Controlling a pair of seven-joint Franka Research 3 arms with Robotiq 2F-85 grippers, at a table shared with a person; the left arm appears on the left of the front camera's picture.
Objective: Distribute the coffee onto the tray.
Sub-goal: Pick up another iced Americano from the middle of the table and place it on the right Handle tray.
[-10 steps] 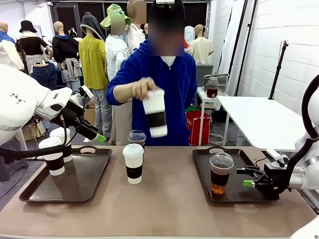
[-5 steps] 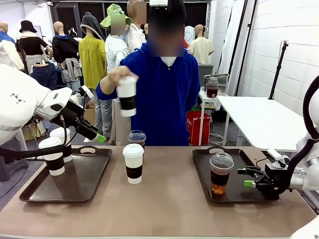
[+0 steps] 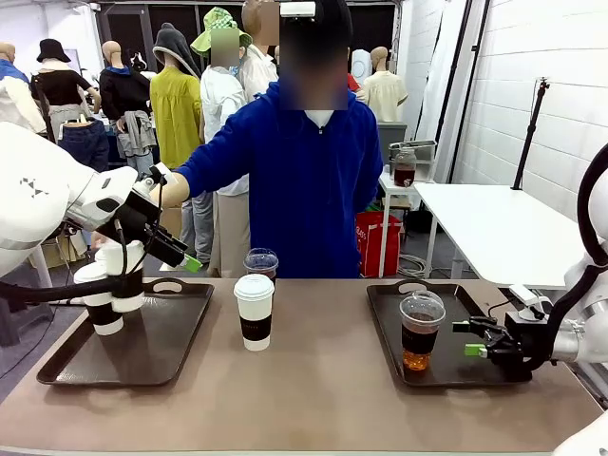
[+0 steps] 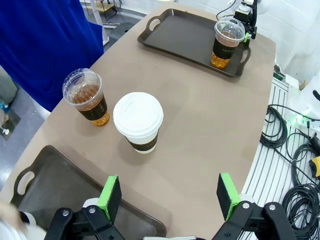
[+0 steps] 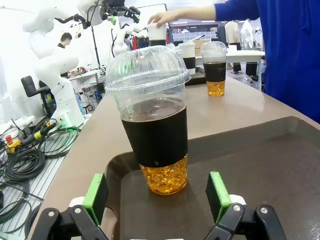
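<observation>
— Coffee: where does it stand, seen from the pincers?
— One dome cup stands upright on the right tray. It is just ahead of the right pincer, in line with the gap of its jaws and clear of both.
— And that pincer itself?
— Spread wide, pinching nothing. Its green pads sit either side of the cup's foot, a little short of it.
— The left pincer?
— The left pincer is spread as well, and empty. It hangs over the end of the left tray nearer the table's middle. Ahead of it, on the bare table, a paper cup stands upright with its lid on. The second dome cup stands just beside that one, a little farther from the pincer, near the table's far edge.
— Any coffee on the left tray?
— Two paper cups show close together there. They are lower than the left pincer and on its outer side, away from the table's middle.
— Does the person take part?
— A hand grips the lid of a paper cup just beside the left pincer. Whether that cup rests on the tray, I cannot tell.
</observation>
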